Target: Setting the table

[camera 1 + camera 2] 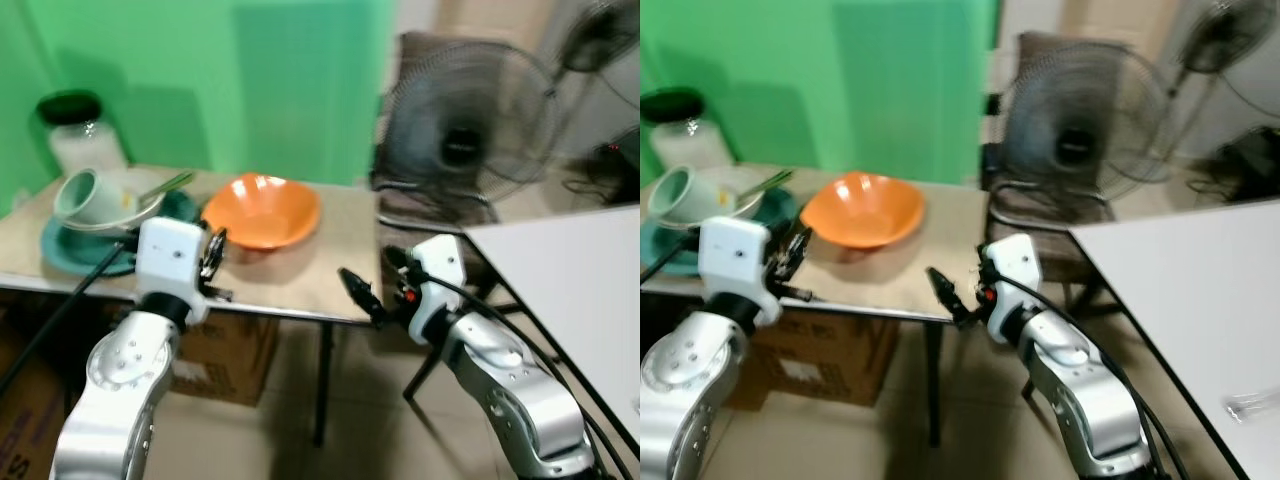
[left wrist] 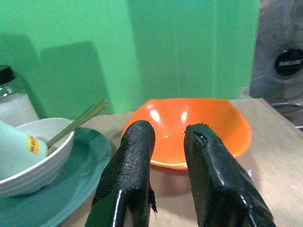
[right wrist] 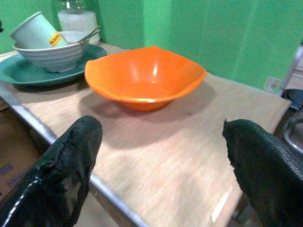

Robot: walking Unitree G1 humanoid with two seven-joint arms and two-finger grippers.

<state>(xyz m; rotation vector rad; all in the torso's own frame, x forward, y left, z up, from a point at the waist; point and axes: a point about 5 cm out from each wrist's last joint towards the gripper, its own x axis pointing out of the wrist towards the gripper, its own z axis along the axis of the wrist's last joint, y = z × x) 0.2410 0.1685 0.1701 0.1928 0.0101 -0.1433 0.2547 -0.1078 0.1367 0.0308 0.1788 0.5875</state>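
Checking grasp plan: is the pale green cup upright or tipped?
Tipped. The cup lies on its side in the white bowl, mouth angled up and outward; the bowl sits on the teal plate.

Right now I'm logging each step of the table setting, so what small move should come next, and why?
Probably ease the right tool forward toward the orange bowl. Its fingers are spread wide and aimed at the bowl, but short of the table edge. The bowl sits free on the table beside the teal plate.

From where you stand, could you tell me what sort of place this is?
Probably a room in a home, used for eating: a table carries an orange bowl and stacked dishes on a teal plate, with a standing fan beside it.
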